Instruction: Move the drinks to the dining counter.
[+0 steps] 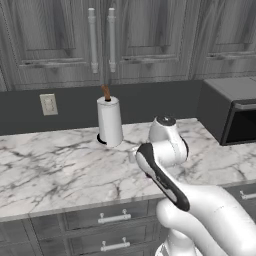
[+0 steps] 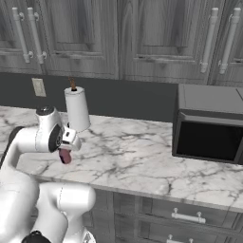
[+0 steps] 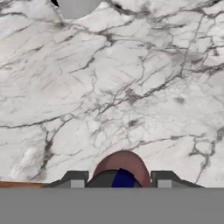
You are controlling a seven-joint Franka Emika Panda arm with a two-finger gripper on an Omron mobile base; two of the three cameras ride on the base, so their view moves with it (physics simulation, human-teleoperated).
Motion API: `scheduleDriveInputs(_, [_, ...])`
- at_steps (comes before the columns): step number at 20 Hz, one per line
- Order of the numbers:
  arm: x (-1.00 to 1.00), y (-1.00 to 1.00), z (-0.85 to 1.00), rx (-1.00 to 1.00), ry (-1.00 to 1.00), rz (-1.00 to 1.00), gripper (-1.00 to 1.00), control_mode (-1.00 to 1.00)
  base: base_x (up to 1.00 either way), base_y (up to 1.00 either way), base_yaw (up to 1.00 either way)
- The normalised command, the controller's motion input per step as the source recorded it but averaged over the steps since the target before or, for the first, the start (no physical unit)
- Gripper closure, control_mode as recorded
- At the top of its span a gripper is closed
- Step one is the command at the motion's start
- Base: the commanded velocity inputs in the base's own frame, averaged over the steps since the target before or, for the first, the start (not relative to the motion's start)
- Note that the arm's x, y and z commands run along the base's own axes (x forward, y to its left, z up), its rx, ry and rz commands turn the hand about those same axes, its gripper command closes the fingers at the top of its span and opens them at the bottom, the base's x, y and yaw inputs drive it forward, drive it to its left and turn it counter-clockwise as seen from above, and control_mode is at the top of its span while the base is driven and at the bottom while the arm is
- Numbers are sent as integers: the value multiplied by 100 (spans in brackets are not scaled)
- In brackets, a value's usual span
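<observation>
1. Gripper [image 3: 118, 180] sits at the bottom middle of the hand view, and its two dark finger tips [image 3: 75, 178] are closed in on either side of the dark-purple drink container [image 3: 121, 169], so it's clamped on that.
2. In the right base view the same container [image 2: 65, 156] hangs under the hand [image 2: 69, 140], left of centre, reddish-purple (looks like it's just off the marble, but I can't tell for sure).
3. Below and around it is the marble worktop [image 3: 131, 87], white with grey veins, running across the middle of both base views [image 1: 50, 170] over grey drawers [image 1: 112, 217].
4. The paper-towel roll [image 1: 109, 121] stands upright near the back of the worktop, centre of the left base view; in the right base view it's at upper left [image 2: 77, 109], just behind the hand.
5. A dark microwave [image 2: 209, 126] sits on the worktop at the right edge.
6. Grey cabinets [image 2: 142, 33] fill the top, and there's a wall outlet [image 1: 48, 104] at the left.
</observation>
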Motion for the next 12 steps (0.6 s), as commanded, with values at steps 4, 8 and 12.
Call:
scheduleDriveInputs(4, [-51,-3,78,0,-30,0,100,-100,0,0,0])
scheduleDriveInputs(8, [-46,-5,99,0,-23,0,100,-100,0,0,0])
scheduleDriveInputs(12, [-53,-4,100,0,-7,0,100,-100,0,0,0])
